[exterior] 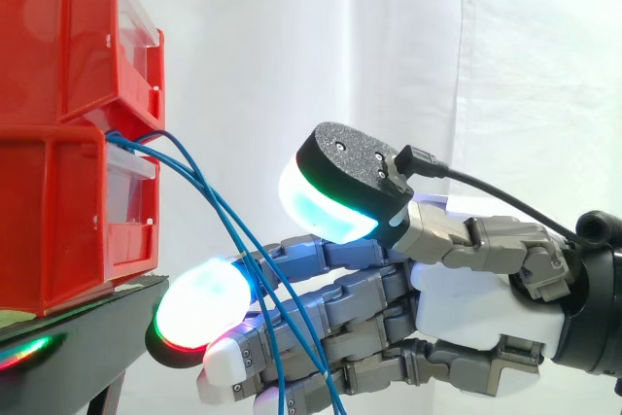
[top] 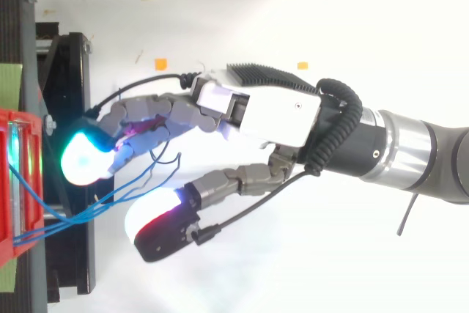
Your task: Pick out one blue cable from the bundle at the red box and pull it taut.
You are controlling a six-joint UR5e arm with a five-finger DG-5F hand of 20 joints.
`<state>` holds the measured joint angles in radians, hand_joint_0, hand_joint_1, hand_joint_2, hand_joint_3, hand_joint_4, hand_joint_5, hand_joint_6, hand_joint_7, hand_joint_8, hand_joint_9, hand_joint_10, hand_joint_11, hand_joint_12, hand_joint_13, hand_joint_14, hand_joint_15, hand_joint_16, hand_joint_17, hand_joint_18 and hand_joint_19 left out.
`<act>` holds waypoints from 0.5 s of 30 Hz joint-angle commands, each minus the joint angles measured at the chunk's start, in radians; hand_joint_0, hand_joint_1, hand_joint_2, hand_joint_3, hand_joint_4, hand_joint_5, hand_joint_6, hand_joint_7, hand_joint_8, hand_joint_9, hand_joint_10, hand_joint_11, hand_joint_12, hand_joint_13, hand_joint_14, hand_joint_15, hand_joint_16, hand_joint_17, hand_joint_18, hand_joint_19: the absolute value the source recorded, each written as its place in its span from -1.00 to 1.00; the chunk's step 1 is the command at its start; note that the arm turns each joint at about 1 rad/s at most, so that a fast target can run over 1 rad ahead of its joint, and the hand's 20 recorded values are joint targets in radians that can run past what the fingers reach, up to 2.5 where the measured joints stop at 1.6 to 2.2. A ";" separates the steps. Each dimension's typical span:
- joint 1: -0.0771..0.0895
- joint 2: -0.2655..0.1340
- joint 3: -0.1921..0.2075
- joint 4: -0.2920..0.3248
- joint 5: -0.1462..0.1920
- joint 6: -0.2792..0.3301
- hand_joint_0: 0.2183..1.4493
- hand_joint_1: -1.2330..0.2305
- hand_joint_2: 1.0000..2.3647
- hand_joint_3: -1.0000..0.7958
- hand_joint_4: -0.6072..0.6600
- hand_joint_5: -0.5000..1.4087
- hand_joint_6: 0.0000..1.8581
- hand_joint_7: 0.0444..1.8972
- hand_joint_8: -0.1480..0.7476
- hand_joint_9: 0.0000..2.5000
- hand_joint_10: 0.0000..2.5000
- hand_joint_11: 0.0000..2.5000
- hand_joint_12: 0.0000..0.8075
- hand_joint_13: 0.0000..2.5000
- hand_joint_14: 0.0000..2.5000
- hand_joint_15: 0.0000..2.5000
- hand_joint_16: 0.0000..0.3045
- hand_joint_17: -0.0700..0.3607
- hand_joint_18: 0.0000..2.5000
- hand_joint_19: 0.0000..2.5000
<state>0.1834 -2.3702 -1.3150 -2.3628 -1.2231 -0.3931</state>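
beside the stacked red bins (exterior: 58,191), the hand (exterior: 466,308) is held level. its jointed grey fingers (exterior: 326,296) are stretched towards the bins and the thumb is spread well above them, with nothing clamped. thin, glossy blue cables (exterior: 209,191) are seen emerging between the bins and drooping across the fingers. the rounded fingertips (exterior: 204,300) are lit white, cyan and red.

Lab test rig: white curtain (exterior: 389,46), red bins (exterior: 58,143).
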 commanded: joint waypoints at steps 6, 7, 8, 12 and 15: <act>-0.001 -0.001 0.002 -0.001 -0.045 0.043 -0.38 -0.12 -0.99 -0.37 0.46 -0.62 -0.46 -0.14 0.02 -0.37 -0.99 -0.76 0.01 -0.55 -0.99 -0.81 -0.61 -0.05 -0.62 -0.55; -0.002 -0.001 0.002 -0.001 -0.049 0.045 -0.38 -0.12 -0.99 -0.37 0.46 -0.62 -0.46 -0.13 0.02 -0.37 -0.99 -0.76 0.01 -0.55 -0.99 -0.81 -0.61 -0.05 -0.62 -0.55; -0.002 -0.001 0.002 -0.001 -0.050 0.048 -0.38 -0.12 -0.99 -0.37 0.47 -0.62 -0.46 -0.12 0.01 -0.37 -0.99 -0.76 0.01 -0.55 -0.99 -0.81 -0.61 -0.05 -0.62 -0.55; -0.008 -0.001 0.000 -0.001 -0.064 0.051 -0.38 -0.11 -0.99 -0.37 0.46 -0.61 -0.46 -0.11 0.02 -0.37 -0.99 -0.75 0.01 -0.55 -0.99 -0.81 -0.61 -0.05 -0.62 -0.55; -0.012 -0.001 0.000 -0.003 -0.075 0.057 -0.37 -0.11 -0.99 -0.36 0.46 -0.61 -0.46 -0.08 0.02 -0.37 -0.99 -0.76 0.00 -0.54 -0.99 -0.81 -0.61 -0.05 -0.62 -0.55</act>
<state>0.1745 -2.3715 -1.3134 -2.3644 -1.2885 -0.3408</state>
